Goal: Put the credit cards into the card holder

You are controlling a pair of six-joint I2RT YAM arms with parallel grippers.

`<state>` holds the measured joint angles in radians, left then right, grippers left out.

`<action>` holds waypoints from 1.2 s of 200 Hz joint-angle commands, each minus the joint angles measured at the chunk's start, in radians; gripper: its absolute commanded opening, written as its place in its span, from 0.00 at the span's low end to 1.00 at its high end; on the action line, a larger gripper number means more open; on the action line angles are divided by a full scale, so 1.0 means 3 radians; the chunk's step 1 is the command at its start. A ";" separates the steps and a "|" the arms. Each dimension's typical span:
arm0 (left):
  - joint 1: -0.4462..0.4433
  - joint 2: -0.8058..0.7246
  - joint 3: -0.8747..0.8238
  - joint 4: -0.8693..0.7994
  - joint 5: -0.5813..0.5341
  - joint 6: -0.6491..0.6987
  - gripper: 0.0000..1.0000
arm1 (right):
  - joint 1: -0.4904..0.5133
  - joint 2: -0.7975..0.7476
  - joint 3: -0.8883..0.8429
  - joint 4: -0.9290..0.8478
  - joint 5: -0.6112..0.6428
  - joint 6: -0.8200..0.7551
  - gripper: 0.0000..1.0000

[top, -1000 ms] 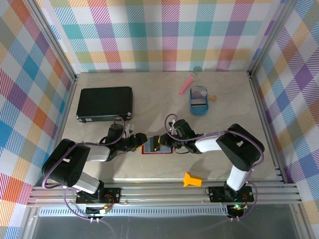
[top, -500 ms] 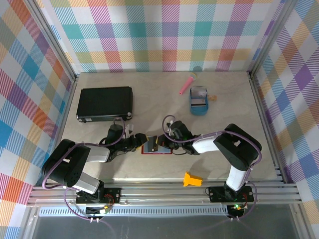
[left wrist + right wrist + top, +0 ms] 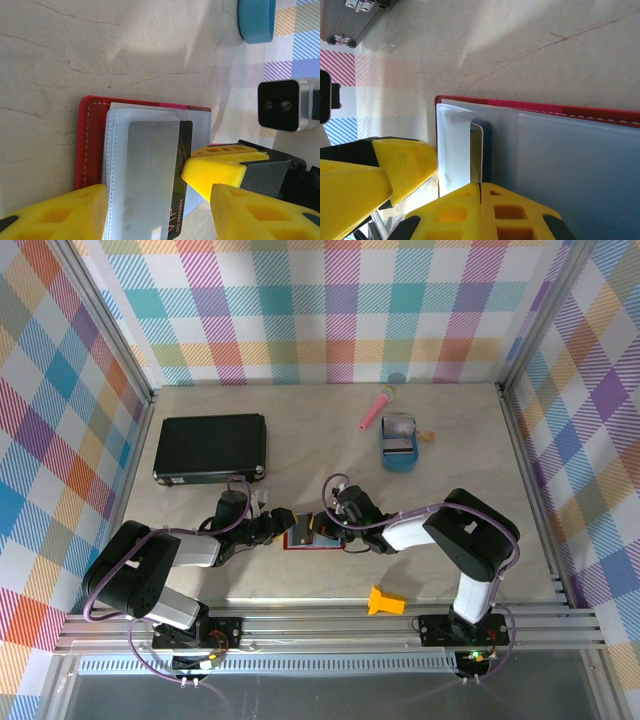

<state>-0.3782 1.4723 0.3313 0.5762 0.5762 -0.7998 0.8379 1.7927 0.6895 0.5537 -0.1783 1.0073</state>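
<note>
Beige worktop (image 3: 300,455): card holder (image 3: 89,145) lies open, left end effector (image 3: 157,207) half-open astride it, right end effector (image 3: 480,187) pinched shut on one credit card (image 3: 150,170) partly pocketed; insertion unfinished, more cards seemingly in the blue tray (image 3: 400,463) well beyond.

Red card holder (image 3: 90,145) w/ grey-blue pockets, black card (image 3: 185,140), blue tray (image 3: 256,22), yellow jaws

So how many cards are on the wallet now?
1: a black VIP card mostly inside a pocket of the open card holder, at the right gripper. Others may be hidden.
</note>
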 commanded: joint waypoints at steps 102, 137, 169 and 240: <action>-0.0038 -0.0018 -0.0116 -0.0107 -0.0083 -0.0030 0.56 | 0.0129 0.0052 0.0151 -0.0005 0.0129 0.0057 0.05; -0.0037 -0.0128 -0.0156 -0.0176 -0.0160 -0.0034 0.56 | 0.0131 -0.0353 0.0212 -0.0613 0.0263 -0.0162 0.28; -0.0038 -0.0182 -0.0168 -0.0221 -0.0173 -0.0027 0.56 | 0.0109 -0.0871 0.0358 -0.1605 0.0533 -0.0383 0.40; -0.0038 -0.0263 -0.0179 -0.0245 -0.0154 0.0015 0.56 | 0.0143 -0.0398 0.1515 -0.3312 0.0545 -0.0429 0.41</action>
<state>-0.3840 1.4090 0.2970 0.5457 0.5331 -0.8108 0.8715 1.5940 1.0580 -0.2073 -0.0261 0.8925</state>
